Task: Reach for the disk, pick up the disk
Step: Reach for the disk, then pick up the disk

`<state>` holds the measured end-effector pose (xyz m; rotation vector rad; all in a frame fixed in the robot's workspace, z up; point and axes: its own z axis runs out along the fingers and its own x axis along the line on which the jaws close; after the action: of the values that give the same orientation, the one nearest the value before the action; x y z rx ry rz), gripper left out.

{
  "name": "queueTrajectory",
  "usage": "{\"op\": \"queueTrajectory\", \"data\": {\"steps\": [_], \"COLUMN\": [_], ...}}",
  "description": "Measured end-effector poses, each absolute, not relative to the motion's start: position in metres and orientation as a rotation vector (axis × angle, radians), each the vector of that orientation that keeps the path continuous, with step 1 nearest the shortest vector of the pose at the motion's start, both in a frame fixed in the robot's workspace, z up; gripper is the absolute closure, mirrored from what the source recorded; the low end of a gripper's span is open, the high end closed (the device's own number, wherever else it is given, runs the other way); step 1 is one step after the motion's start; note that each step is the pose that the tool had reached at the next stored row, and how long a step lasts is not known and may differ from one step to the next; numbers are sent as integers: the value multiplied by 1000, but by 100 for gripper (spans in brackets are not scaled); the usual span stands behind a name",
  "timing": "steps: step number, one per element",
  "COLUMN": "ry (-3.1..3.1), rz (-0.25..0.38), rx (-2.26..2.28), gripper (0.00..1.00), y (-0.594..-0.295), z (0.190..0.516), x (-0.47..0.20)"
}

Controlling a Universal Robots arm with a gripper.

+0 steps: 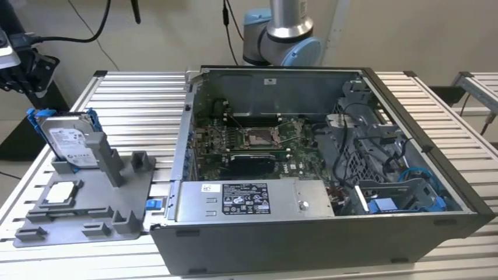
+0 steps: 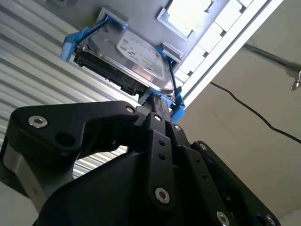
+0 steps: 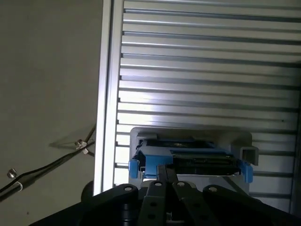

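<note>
Jaws of the gripper [image 3: 165,172] look drawn together in the first wrist view: the two black fingers [image 3: 161,178] lie side by side with nothing visible between them. Under everything runs the ribbed metal counter [image 1: 132,99], most of it taken by an open computer case [image 1: 311,245]. Just beside the case, toward the exterior view's left, sits a grey fixture [image 1: 86,216]. The disk [image 1: 69,139] leans in its far slot, label toward the exterior camera, with a blue bracket [image 2: 70,44] round its edges. Seen from the exterior view, the gripper hangs above the disk and to the exterior view's left of it. Both wrist views put the disk straight ahead of the jaws, its short end facing them and its long axis running away from them. I judge the approach to be along that axis, onto the bracket's end. Whether the tips touch the bracket I cannot tell. A small square chip [image 1: 62,193] lies in the fixture's nearer pocket, apart from the disk.
</note>
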<state>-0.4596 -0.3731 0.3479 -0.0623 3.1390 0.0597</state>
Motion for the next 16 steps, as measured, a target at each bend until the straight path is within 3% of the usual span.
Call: {"op": "queueTrajectory", "data": {"steps": [16], "ry": [3136], "rz": [60], "rx": [-187], "gripper": [100], "y": [-373], "z": [348], "x": [-460]}}
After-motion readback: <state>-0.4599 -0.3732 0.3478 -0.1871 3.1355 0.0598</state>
